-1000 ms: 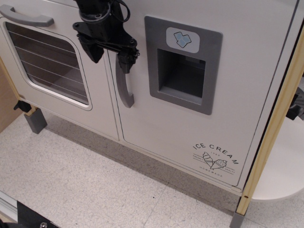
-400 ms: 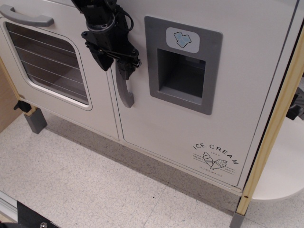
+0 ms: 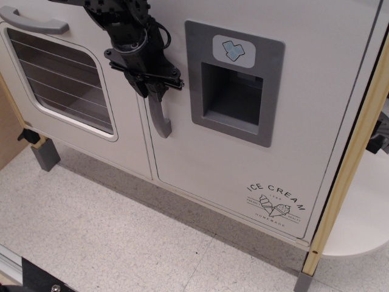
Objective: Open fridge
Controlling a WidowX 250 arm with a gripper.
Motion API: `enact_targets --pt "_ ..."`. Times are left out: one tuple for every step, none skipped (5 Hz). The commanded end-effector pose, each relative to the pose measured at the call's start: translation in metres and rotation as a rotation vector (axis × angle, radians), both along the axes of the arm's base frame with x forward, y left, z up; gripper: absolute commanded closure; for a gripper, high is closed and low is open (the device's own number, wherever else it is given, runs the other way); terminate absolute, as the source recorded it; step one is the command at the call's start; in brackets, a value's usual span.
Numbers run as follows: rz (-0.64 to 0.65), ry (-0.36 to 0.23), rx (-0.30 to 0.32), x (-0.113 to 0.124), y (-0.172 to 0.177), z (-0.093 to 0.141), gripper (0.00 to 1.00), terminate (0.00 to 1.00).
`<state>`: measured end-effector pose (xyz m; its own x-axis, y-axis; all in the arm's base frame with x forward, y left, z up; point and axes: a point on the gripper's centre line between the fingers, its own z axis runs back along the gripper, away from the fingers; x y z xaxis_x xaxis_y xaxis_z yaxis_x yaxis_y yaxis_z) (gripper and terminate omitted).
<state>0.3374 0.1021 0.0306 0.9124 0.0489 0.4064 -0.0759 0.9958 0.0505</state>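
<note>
Black gripper (image 3: 155, 91) sits at the closed fridge (image 3: 267, 152) door's grey handle (image 3: 159, 118).

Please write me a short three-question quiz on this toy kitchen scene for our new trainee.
1. True or false: the fridge door stands wide open.
2. Where is the gripper? A) at the vertical fridge handle, B) on the oven door handle, C) inside the ice-dispenser panel.
3. Fill in: the logo near the door's lower right corner reads "ICE ____".

Key: 1. False, it looks closed, flush with the cabinet. 2. A, at its upper part. 3. CREAM.
</note>
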Motion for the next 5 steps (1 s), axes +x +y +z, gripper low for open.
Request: enact_targets --pt "-0.001 -0.045 0.013 -0.02 0.003 0.024 1.0 0.0" --pt "-0.022 -0.03 -0.011 -0.039 0.002 0.033 1.0 0.0" --pt "-0.044 0.022 -0.096 -0.065 -0.001 0.05 1.0 0.0" --pt "-0.105 0.063 -0.126 -0.1 -0.001 0.067 1.0 0.0" --pt "-0.043 0.16 -0.158 -0.132 0.011 0.074 0.0 0.0"
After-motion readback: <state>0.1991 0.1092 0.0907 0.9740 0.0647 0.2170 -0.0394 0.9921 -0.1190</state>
